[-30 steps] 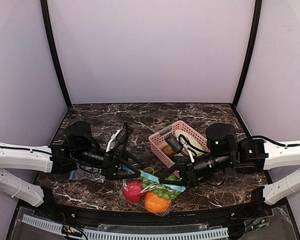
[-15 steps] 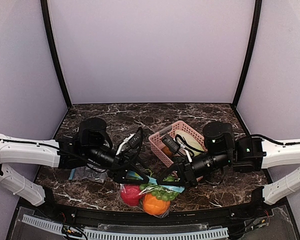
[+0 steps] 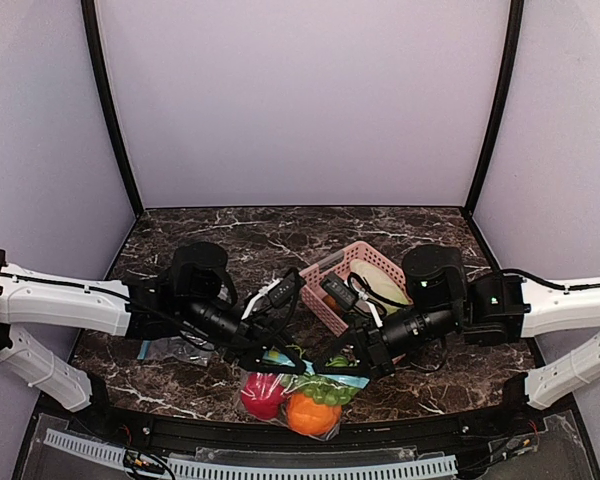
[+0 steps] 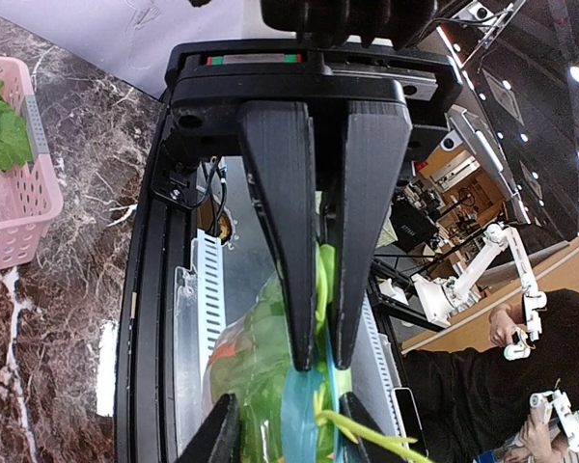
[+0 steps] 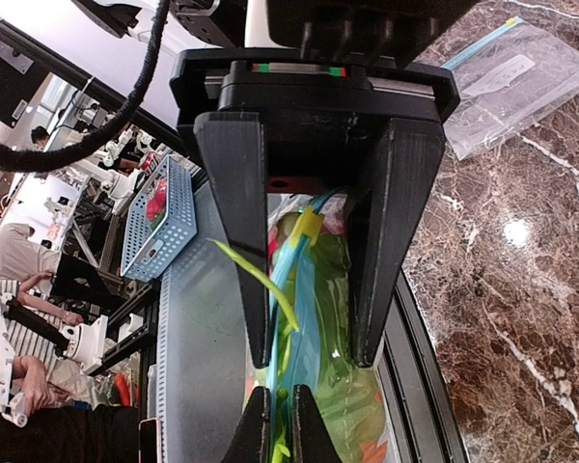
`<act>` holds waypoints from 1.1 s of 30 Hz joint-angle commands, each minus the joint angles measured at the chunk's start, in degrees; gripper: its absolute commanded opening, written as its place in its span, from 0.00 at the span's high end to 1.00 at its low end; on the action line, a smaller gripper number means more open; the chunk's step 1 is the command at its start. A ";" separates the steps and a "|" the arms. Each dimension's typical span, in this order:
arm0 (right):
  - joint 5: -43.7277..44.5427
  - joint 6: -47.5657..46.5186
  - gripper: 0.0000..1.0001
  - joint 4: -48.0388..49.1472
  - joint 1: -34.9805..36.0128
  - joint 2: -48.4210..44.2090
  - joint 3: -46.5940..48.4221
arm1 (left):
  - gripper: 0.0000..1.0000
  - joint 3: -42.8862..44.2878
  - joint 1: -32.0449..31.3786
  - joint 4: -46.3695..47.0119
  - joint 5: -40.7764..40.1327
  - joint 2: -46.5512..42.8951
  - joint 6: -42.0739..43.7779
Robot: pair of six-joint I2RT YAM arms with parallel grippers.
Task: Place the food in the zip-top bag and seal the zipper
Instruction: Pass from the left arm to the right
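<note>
Inventory-wise, the zip-top bag at the near edge of the table held a red fruit, an orange fruit and a grape bunch. The pink basket behind it held leafy greens, plain in the left wrist view. The right gripper pinched the zipper and the left gripper had its fingers spread astride it, while the right wrist view showed a spare bag lying flat.

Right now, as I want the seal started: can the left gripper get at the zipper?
Likely yes: the left gripper stands open astride the zipper, beside the right gripper pinching it; nothing blocks.
</note>
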 commanded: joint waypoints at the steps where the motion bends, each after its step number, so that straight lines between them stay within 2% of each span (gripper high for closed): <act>1: 0.82 -0.57 1.00 1.03 -0.17 0.07 1.96 | 0.75 1.28 -0.65 1.31 1.41 -0.30 0.09; 2: 0.85 -0.61 1.00 0.86 -0.21 0.17 1.96 | 0.79 1.14 -0.70 1.56 1.41 -0.34 0.03; 5: 0.76 -0.65 1.00 0.36 -0.17 0.58 2.15 | 0.81 0.84 -0.66 2.08 1.55 -0.43 -0.42; 7: 0.66 -0.85 1.00 -0.72 -0.12 1.38 2.75 | 0.75 0.85 -0.73 2.20 1.80 -0.34 -0.69; 8: 1.01 -0.88 1.00 -1.17 -0.23 1.70 2.90 | 0.61 0.94 -0.74 2.24 1.78 -0.31 -0.71; 10: 1.53 -0.98 1.00 -1.39 -0.20 2.04 2.86 | 0.45 0.97 -0.76 2.25 1.40 -0.39 -0.73; 11: 1.86 -0.98 1.00 -1.45 -0.19 1.86 2.77 | 0.40 0.98 -0.75 2.26 1.14 -0.79 -0.69; 14: 2.36 -0.99 1.00 -1.46 -0.27 1.43 2.51 | 0.19 0.83 -0.71 -0.08 -2.07 -2.83 1.17; 16: 2.15 -1.11 1.00 -1.39 -0.34 1.24 2.49 | 0.11 0.62 -0.12 -3.16 -4.31 -5.58 2.62; 19: 1.63 -1.27 1.00 -1.40 -0.52 1.15 2.40 | 0.07 -0.77 2.04 -6.24 -5.47 -8.70 3.46; 22: 0.65 -1.48 1.00 -0.87 -0.68 1.01 2.35 | 0.12 -1.15 3.19 -10.48 -5.59 -11.56 5.92; 24: -0.17 -1.45 1.00 -0.37 -0.91 0.98 2.19 | 0.22 -0.56 3.61 -15.13 -5.81 -12.25 7.83; 25: -0.62 -1.41 1.00 -0.12 -1.02 0.96 2.07 | 0.31 -0.29 3.88 -17.32 -5.72 -12.42 8.25; 27: -1.16 -1.37 1.00 0.16 -1.27 0.74 1.77 | 0.38 -0.23 4.42 -20.22 -5.09 -13.00 9.15; 28: -1.43 -1.33 1.00 0.50 -1.23 0.41 1.51 | 0.36 -0.24 4.65 -21.33 -5.12 -13.59 10.06; 31: -2.77 -0.90 1.00 2.62 -1.31 -0.92 0.30 | 0.17 -1.01 6.45 -25.72 -6.75 -15.30 11.77; 33: -3.00 -0.79 1.00 2.76 -1.36 -1.53 0.03 | 0.11 -2.40 7.97 -25.20 -6.93 -16.88 11.29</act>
